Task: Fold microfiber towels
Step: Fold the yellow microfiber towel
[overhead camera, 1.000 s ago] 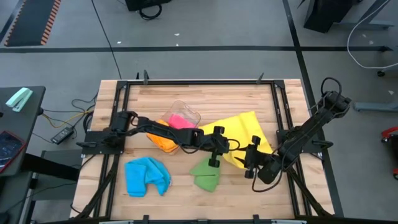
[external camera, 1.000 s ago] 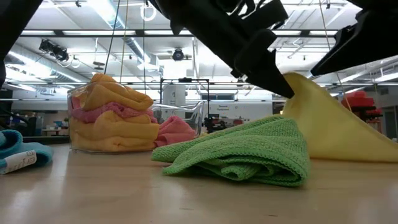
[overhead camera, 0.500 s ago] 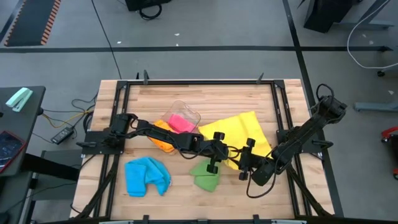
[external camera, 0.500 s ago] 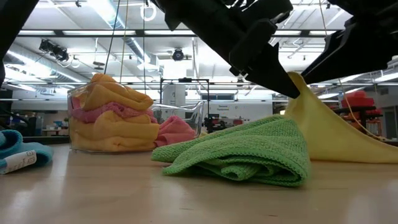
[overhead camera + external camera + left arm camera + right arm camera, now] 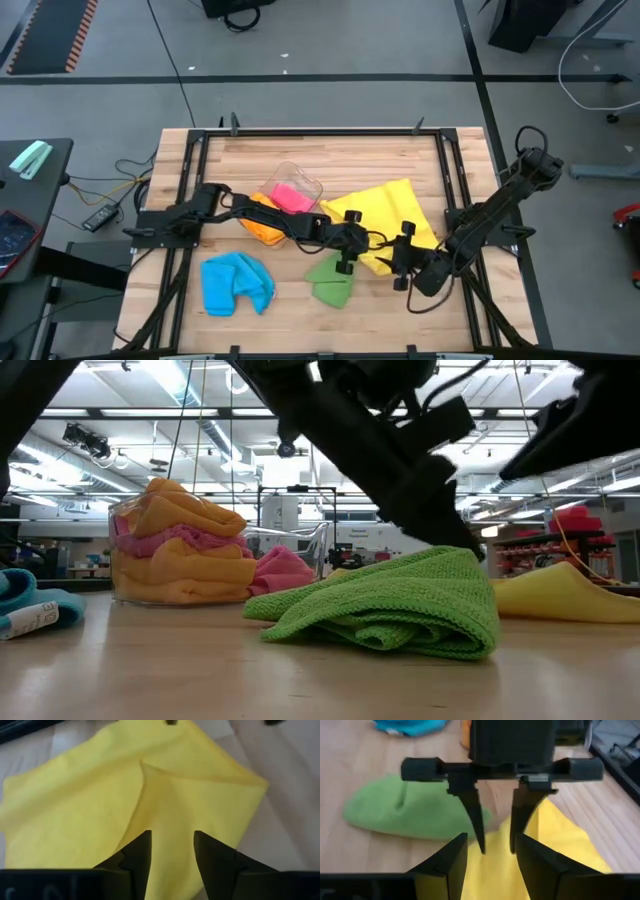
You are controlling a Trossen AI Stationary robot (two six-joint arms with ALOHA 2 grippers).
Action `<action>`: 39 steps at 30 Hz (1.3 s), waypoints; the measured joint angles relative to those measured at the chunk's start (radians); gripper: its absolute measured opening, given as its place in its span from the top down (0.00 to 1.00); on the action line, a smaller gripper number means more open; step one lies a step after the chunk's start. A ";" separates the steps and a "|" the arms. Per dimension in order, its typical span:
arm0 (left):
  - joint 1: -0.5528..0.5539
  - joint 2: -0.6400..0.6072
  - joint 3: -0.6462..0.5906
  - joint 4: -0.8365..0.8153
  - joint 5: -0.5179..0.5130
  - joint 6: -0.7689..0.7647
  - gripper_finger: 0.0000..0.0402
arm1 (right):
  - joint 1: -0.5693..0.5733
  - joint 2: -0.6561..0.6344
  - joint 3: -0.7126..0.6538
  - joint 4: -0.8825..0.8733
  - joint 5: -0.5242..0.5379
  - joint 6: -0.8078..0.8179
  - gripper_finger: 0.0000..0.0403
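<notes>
Cloth this soft and light drapes, so we would pinch a corner of the yellow towel (image 5: 385, 215), lying at the table's (image 5: 330, 155) four o'clock beneath the left gripper (image 5: 347, 262) and right gripper (image 5: 400, 262), both parted and empty.

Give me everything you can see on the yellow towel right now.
The yellow towel is a soft, finely textured cloth lying flat on the wooden table, partly folded: one corner is turned over onto it, leaving a diagonal crease. It sits right of the clear tub, and the green towel lies next to its near edge. The left gripper and right gripper both stand open above that near edge, facing each other; neither holds it.
</notes>
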 joint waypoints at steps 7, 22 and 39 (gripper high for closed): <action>0.002 -0.033 0.002 -0.083 0.001 0.001 0.63 | -0.063 0.009 -0.004 -0.279 -0.075 0.235 0.57; -0.033 -0.107 0.002 -0.282 0.000 -0.025 0.72 | -0.323 0.002 -0.118 -0.167 -0.486 0.188 0.58; -0.023 -0.124 0.003 -0.319 -0.009 0.008 0.74 | -0.303 -0.019 -0.078 -0.218 -0.550 0.178 0.98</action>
